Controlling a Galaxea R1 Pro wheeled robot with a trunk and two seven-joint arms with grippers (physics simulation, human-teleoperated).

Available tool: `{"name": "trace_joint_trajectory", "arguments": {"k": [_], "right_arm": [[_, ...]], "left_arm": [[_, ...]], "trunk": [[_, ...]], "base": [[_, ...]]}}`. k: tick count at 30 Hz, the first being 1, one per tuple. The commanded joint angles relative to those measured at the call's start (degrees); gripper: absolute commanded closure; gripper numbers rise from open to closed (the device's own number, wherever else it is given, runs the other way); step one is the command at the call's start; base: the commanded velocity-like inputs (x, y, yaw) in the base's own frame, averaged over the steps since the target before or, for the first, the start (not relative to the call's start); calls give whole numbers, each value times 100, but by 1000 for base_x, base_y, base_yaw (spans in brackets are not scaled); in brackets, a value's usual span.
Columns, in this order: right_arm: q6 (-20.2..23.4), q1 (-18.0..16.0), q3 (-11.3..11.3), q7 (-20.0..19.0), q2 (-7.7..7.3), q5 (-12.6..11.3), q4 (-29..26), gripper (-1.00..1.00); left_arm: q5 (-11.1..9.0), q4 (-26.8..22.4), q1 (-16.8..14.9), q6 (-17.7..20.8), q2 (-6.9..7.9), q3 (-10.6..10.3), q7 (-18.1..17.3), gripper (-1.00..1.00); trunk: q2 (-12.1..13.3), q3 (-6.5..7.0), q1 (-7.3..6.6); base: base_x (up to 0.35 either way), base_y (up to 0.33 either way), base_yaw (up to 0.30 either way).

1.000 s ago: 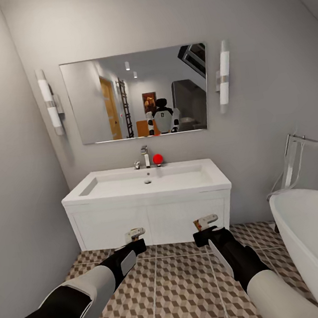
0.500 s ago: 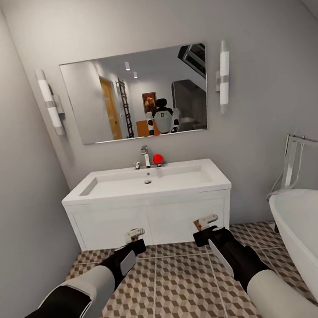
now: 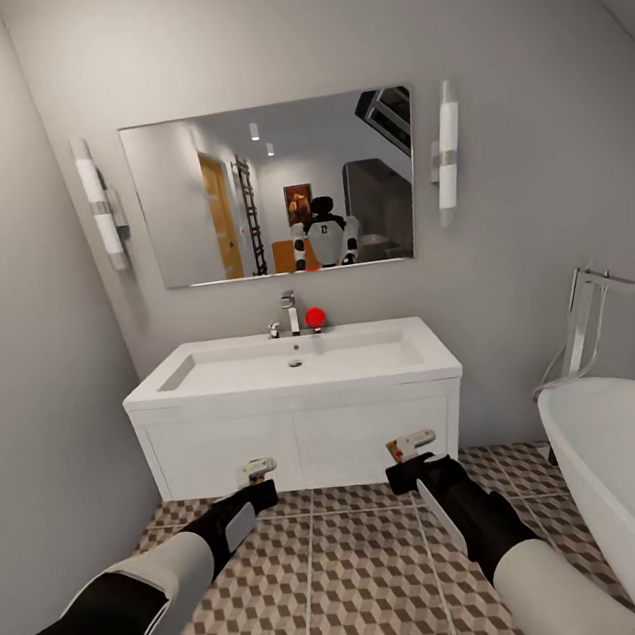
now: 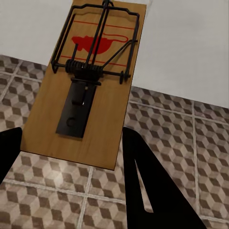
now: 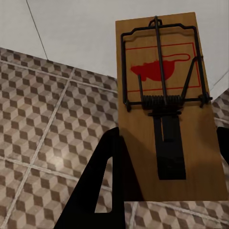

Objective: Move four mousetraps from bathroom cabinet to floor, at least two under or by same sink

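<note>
The left gripper (image 3: 256,476) has dropped a little lower and drawn slightly toward the left wall since the earlier pictures, taking its mousetrap (image 3: 255,467) with it; the right gripper (image 3: 409,451) and the view itself have not shifted.

Each hand carries one trap. In the left wrist view the dark fingers (image 4: 143,186) sit against the long edges of the wooden board (image 4: 88,86), closed on it, with the spring bar and red mouse print facing the camera. The right wrist view shows the same hold on the second mousetrap (image 5: 167,105), a finger (image 5: 102,186) pressed along its side. Both traps hang above the patterned bathroom floor (image 3: 374,572), just in front of the white sink unit (image 3: 296,401) and not yet touching the tiles.

So I judge the task partly done: two traps are out of the cabinet and at the sink, waiting to be set down. The other two are still to be accounted for, and the floor close under the sink unit is hard to make out behind the grippers. A bathtub (image 3: 633,475) is cut off at the right edge.
</note>
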State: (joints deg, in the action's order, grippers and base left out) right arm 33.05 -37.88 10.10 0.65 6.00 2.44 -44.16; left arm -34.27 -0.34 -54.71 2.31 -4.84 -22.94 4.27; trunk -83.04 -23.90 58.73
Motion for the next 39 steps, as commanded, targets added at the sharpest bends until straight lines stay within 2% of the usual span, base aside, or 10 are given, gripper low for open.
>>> {"name": "trace_joint_trajectory", "arguments": {"k": [1,11,22,32,35,39], "right_arm": [[25,-2,8,26,-2,20,13,100],[-18,-4,-3,72,3,20,179,100],[-18,-6,-8,67,-2,20,197,100],[-38,-3,-13,84,-2,23,284,100],[-196,-3,-19,90,-2,26,552,100],[-1065,-3,-36,171,14,22,1296,100]], "left_arm": [[-18,-12,-4,41,13,-50,-4,100],[-19,-3,-4,38,19,-53,-34,100],[-35,8,-4,75,-63,-53,-40,100],[-29,-1,-4,260,-81,-53,-29,100],[-33,4,-4,273,-102,-51,-22,100],[-42,7,16,280,-112,-45,13,100]], "trunk": [[-4,-7,0],[-4,-7,0],[-4,-7,0],[-405,-186,219],[-525,-240,285],[-686,-312,373]], "base": [[0,0,0],[0,0,0],[0,0,0],[0,0,0],[0,0,0],[0,0,0]]}}
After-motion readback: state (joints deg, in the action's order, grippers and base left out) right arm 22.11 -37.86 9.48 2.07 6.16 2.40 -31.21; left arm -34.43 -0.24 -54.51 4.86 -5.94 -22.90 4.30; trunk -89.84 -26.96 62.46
